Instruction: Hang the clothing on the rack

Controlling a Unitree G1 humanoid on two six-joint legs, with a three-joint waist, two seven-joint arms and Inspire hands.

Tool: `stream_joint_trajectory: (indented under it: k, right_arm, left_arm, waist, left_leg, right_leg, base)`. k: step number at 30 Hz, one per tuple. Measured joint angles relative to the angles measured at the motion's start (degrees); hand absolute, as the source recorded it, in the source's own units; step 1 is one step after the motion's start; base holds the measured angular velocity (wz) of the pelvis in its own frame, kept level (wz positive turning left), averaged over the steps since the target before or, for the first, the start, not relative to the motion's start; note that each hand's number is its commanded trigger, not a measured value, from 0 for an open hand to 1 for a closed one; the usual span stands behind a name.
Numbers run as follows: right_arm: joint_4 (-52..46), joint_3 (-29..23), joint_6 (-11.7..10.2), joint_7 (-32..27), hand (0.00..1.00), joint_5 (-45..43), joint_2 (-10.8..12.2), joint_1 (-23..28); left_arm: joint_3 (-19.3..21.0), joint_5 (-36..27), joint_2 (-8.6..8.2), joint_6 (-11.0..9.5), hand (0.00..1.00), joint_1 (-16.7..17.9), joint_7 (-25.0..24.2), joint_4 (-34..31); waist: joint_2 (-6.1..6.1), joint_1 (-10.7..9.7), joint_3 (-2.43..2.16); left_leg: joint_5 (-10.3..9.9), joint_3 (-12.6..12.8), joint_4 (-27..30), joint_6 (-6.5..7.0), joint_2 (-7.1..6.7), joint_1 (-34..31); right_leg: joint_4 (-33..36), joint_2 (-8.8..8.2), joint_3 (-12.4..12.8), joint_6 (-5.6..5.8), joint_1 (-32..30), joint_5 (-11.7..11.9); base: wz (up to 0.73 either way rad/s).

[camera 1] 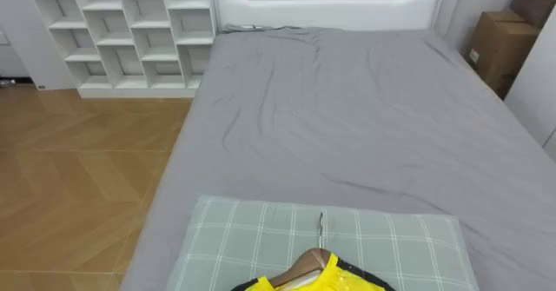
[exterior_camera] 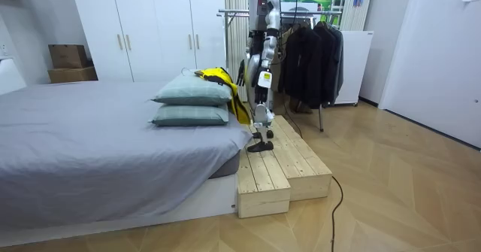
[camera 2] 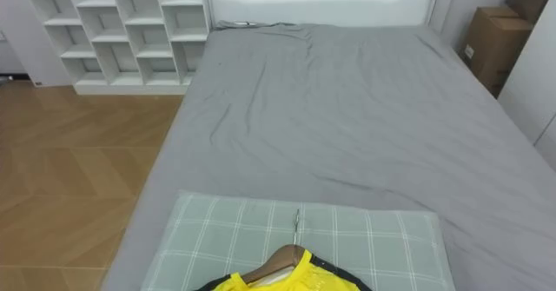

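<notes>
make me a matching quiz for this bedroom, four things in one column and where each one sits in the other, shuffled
1 yellow garment
2 cardboard box
3 white shelf unit
4 dark clothes

a on the clothes rack
b left of the headboard, on the wood floor
c on a wooden hanger, lying on the checked pillow
d right of the headboard

Pairs: 1-c, 2-d, 3-b, 4-a

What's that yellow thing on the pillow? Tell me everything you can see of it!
It's a bright yellow top with black trim, on a wooden hanger with a metal hook. It lies on the upper of two checked green pillows at the end of the bed, and part of it hangs down over the bed's edge.
</notes>
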Motion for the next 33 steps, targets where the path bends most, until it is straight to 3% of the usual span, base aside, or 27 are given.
stream_joint_trajectory:
  k: [6,9,15,33]
  right_arm:
    - [0.03,0.5,-0.01,1.08,0.0,7.89,-0.07,0.52]
    - [0.05,0.56,-0.08,1.47,0.0,8.95,-0.19,0.65]
    - [0.07,0.02,-0.68,1.87,0.0,9.56,-0.22,1.34]
    - [0.26,0.51,-0.48,2.49,0.0,13.08,-0.17,1.58]
  left_arm:
    - [-0.22,-0.14,-0.28,-1.86,0.0,0.27,1.4,-0.15]
    - [-0.89,-0.12,-0.36,-2.35,0.0,0.2,2.62,-0.17]
    - [-1.32,-0.2,-0.4,-3.44,0.0,0.28,3.34,-0.15]
    - [-1.19,-6.06,-0.4,-4.17,0.0,1.52,2.37,0.19]
  waist:
    - [0.11,-0.03,-0.01]
    - [0.38,0.0,-0.17]
    - [0.27,-0.08,0.01]
    - [-0.62,1.26,-0.1]
  left_leg:
    - [0.0,0.21,0.27,0.0,0.03,-0.04]
    - [0.0,0.4,0.12,0.0,0.07,0.12]
    - [0.0,0.55,0.01,0.0,0.05,0.62]
    - [0.0,1.05,0.01,0.0,0.19,0.97]
  right_leg:
    - [0.02,0.02,0.3,-0.02,0.04,0.02]
    - [0.01,0.02,0.35,-0.02,0.09,0.02]
    - [-0.01,0.03,0.41,-0.02,0.55,0.02]
    - [0.03,0.0,0.39,-0.02,0.21,0.02]
  base:
    - [-0.02]
    - [-0.02]
    - [0.0]
    - [-0.02]
